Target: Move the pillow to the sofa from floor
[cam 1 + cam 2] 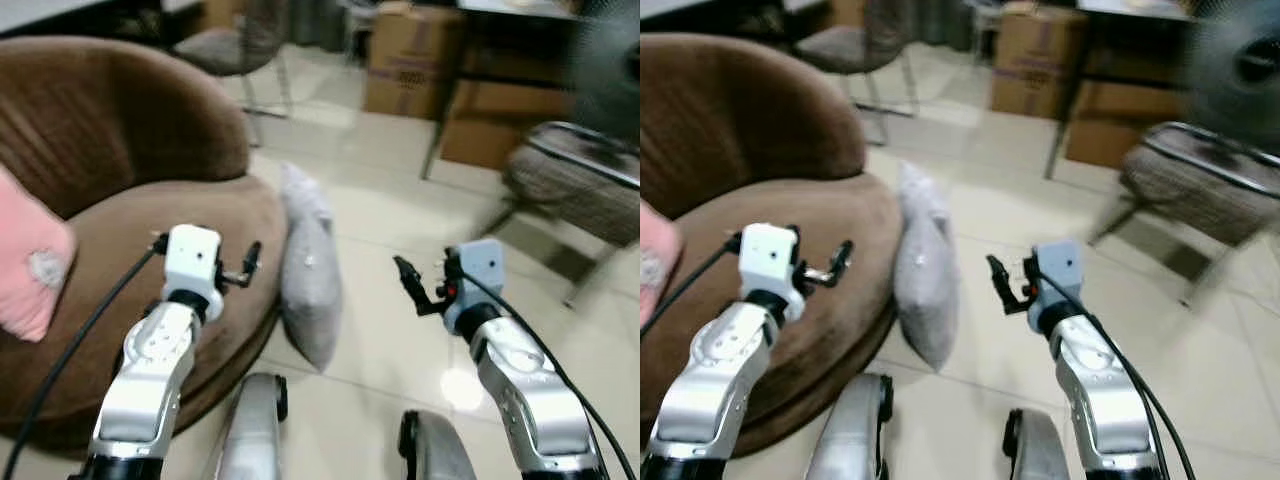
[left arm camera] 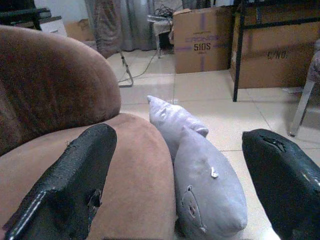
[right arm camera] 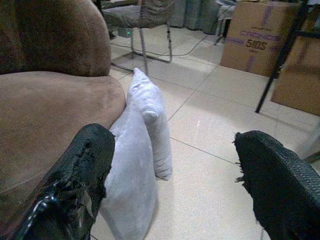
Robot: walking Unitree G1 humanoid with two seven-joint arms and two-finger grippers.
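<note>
left end effector point(image 1: 252, 262) spread, right end effector point(image 1: 404, 273) spread

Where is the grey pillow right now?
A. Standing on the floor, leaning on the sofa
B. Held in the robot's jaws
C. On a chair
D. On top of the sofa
A: the grey pillow stands on the tiled floor, leaning against the brown sofa.

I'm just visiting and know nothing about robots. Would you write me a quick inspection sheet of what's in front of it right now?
Surface: pale tiled floor, glossy.
Job's things: grey fabric pillow standing on edge on the floor, leaning against the round brown sofa.
Clutter: pink cushion on the sofa seat.
Grippers: left gripper open above the sofa edge; right gripper open above the floor; both empty.
Cables: black cable along the left arm, another along the right arm.
Surroundings: cardboard boxes, metal-legged chairs.
</note>
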